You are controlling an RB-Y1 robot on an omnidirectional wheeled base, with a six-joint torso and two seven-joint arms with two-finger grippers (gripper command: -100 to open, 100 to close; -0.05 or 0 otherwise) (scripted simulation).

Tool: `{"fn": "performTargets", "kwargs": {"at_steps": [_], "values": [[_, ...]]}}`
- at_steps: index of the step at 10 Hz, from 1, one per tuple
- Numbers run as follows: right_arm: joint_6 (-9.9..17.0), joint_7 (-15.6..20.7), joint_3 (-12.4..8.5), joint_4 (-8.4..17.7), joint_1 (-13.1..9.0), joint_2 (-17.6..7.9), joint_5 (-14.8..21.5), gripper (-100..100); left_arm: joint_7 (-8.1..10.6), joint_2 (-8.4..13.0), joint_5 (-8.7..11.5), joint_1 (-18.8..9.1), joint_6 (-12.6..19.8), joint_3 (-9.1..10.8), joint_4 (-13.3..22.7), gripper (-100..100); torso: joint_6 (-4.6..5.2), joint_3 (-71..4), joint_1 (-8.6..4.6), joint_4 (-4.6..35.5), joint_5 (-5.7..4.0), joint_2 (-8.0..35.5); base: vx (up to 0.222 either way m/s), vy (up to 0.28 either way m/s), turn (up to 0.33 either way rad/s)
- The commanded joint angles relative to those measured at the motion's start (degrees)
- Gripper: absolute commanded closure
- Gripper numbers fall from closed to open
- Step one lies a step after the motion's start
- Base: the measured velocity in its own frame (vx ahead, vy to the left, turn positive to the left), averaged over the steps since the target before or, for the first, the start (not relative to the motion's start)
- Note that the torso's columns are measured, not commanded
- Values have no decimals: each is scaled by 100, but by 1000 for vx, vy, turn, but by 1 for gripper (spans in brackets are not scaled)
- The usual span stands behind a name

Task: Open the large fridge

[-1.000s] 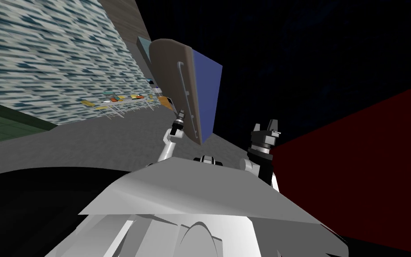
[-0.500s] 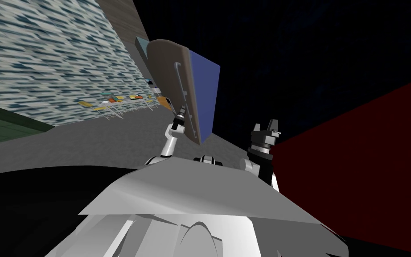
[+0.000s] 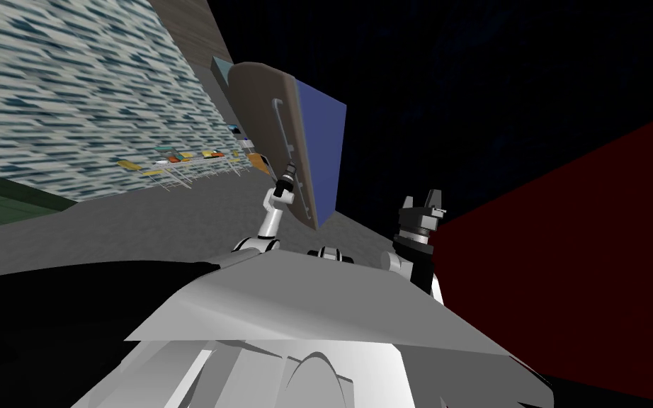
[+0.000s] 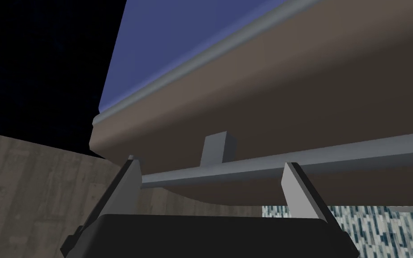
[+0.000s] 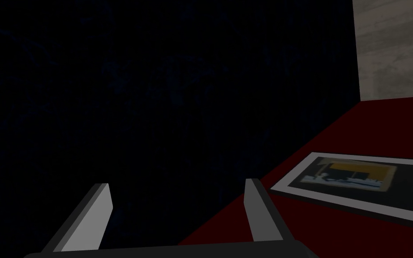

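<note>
while spread apart, left gripper (image 4: 211, 162) (right gripper (image 5: 177, 183) open too) faces the fridge handle (image 4: 358, 154).

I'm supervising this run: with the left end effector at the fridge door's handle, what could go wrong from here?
The left end effector has its fingers open at the grey handle, not clamped, close to the bar's end: a pull could slide off it. The raised right end effector stands to the side of the brown door, which might clip it swinging wider.

Home kitchen: fridge door (image 3: 261, 120), mosaic-tiled wall (image 3: 70, 92), framed picture (image 5: 358, 183).
</note>
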Motion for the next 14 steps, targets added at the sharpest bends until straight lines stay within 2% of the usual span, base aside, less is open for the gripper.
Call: {"fn": "performTargets", "kwargs": {"at_steps": [1, 2, 3, 4, 5, 6, 7, 8, 9, 10, 12, 13, 14], "values": [[0, 0, 0, 0, 0, 0, 0, 0, -119, 96, -13, -469, 326, 34, 336, -100, -1, 1, 1, 0, 1, 2, -5, -52, -11], [0, 0, 0, 0, 0, 0, 0, 0, -119, 96, -13, -533, 326, 34, 336, -100, -1, 3, 4, 1, 2, 4, -1, -26, 1], [0, 0, 0, 0, 0, 0, 0, 0, -208, 209, -13, -772, 596, 61, 622, -100, -1, 2, 14, 1, 4, 3, 4, -43, -21], [0, 0, 0, 0, 0, 0, 0, 0, -208, 209, -13, -967, 613, 61, 641, -100, 0, 0, 7, -1, 4, 0, 7, -45, -8], [0, 0, 0, 0, 0, 0, 0, 0, -291, 327, -11, -1164, 825, 85, 927, -100, 0, 0, 3, 0, 1, -1, 12, -70, -11], [0, 0, 0, 0, 0, 0, 0, 0, -291, 327, -11, -1348, 900, 85, 953, -100, -1, -1, -4, -1, 0, -1, 10, -61, 0], [0, 0, 0, 0, 0, 0, 0, 0, -291, 327, -11, -1397, 900, 85, 953, -100, 0, 1, 2, 0, 1, 1, 5, -26, 1], [0, 0, 0, 0, 0, 0, 0, 0, -370, 450, -7, -1629, 1183, 106, 1213, -100, -1, 3, 15, 1, 5, 4, -1, -53, 2], [0, 0, 0, 0, -1, 0, 0, 0, -370, 450, -7, -1788, 1183, 106, 1272, -100, 2, -8, 13, 3, 2, -9, -8, -56, 19], [0, 0, 0, 0, 0, 0, 0, 0, -443, 578, -1, -1962, 1447, 124, 1505, -100, 11, -18, 8, 5, -5, -22, 5, -68, 8], [0, 0, 0, 0, 0, 0, 0, 0, -443, 578, -1, -2233, 1463, 124, 1596, -100, 22, -37, 3, 8, -14, -48, -6, -48, 23], [0, 0, 0, 0, 0, 0, 0, 0, -511, 709, 7, -2367, 1738, 139, 1924, -100, 36, -44, 2, 19, -24, -56, 10, -51, 4], [0, 0, 0, 0, 0, 0, 0, 0, -511, 709, 7, -2514, 1738, 139, 1924, -100, 29, -55, -4, 10, -22, -72, 2, -61, 22]]}}
